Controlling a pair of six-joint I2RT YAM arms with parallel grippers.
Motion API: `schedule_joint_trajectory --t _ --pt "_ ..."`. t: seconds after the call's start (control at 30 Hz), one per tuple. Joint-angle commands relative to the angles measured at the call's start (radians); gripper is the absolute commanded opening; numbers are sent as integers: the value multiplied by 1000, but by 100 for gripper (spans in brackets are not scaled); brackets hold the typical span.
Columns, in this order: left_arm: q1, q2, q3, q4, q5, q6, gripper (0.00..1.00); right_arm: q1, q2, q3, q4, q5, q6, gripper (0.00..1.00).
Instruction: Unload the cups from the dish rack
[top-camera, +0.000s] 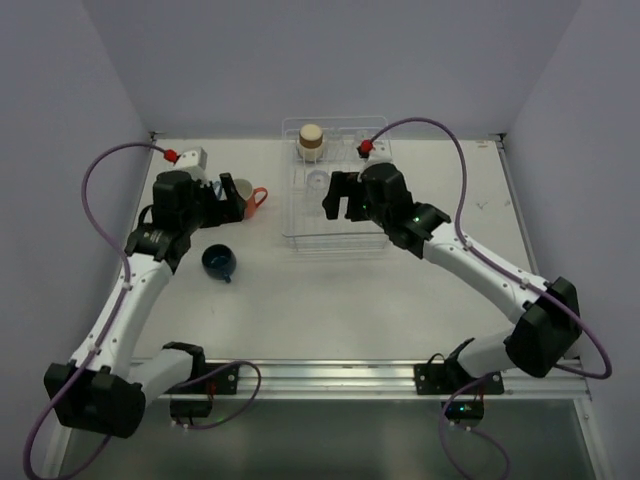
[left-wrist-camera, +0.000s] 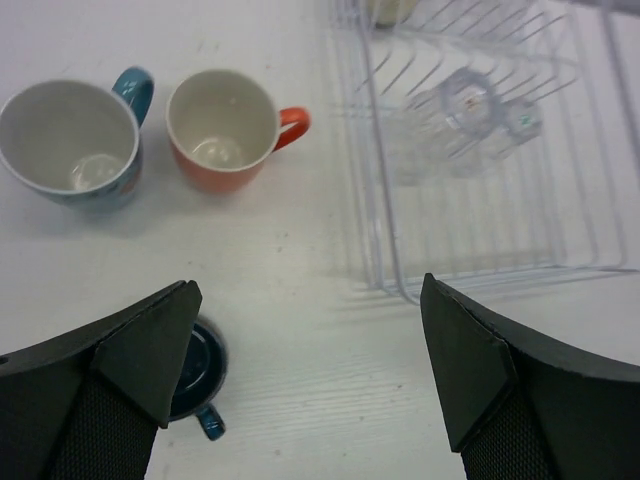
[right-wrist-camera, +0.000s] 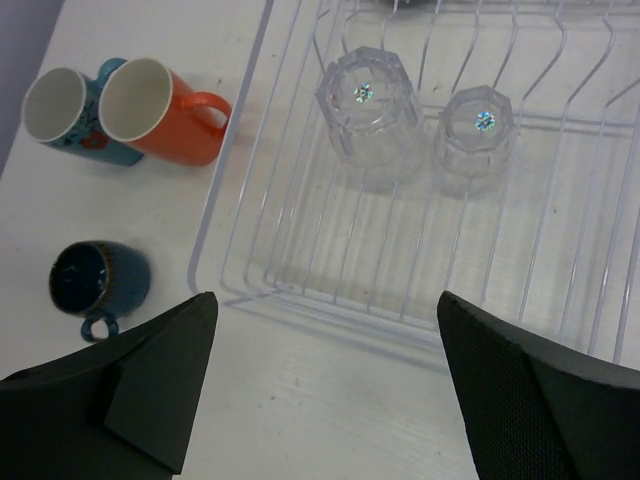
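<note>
We look first at the right claw (right-wrist-camera: 325, 330), since it hangs over the near part of the dish rack (right-wrist-camera: 560, 250). Its jaws stand wide apart and hold nothing. Straight ahead of it, further into the rack, two clear tumblers stand mouth down side by side, the larger tumbler (right-wrist-camera: 368, 115) to the left and the smaller tumbler (right-wrist-camera: 475, 135) to the right. Their long axes run upright, so we judge that a grasp would come down from above, across the sides. The larger one lies closest to the line between the jaws.

The left claw (left-wrist-camera: 308, 320) is also wide open and empty. It is over the table (top-camera: 300, 310), left of the rack, so we judge the right arm the nearer one for either tumbler.

Three cups already stand on the table outside the rack: the orange mug (left-wrist-camera: 225, 130) and the teal mug (left-wrist-camera: 70, 145) upright and close together, and the dark blue mug (right-wrist-camera: 95, 282) nearer the arms.

The brown cup (top-camera: 312, 142) sits at the rack's far end and shows properly only from above; both wrist views cut it off. The tumblers are faint from above, and through the wires we cannot tell whether they sit over prongs. One finger of the left claw partly hides the dark blue mug.
</note>
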Motion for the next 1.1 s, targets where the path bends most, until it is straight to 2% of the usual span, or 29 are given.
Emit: schedule_joint_trajectory --t 0.0,0.2,0.33,0.53,0.7,0.87,1.07 --pt "3 -123 -17 120 186 -43 100 2 112 130 -46 75 -89 94" --pt "-9 -317 -213 282 378 -58 100 3 345 343 -61 98 -153 99" --pt "-138 -372 -264 299 341 -17 100 3 494 489 -107 134 -182 99" --pt "-235 -407 -259 283 255 38 100 -1 681 667 -147 216 -201 99" --pt "-282 -407 -266 265 209 62 100 -6 761 738 -156 276 -199 99" --pt "-296 -403 -263 259 196 66 100 -16 820 790 -167 242 -184 99" --pt "-296 -392 -264 254 186 69 100 -27 880 842 -166 242 -175 89"
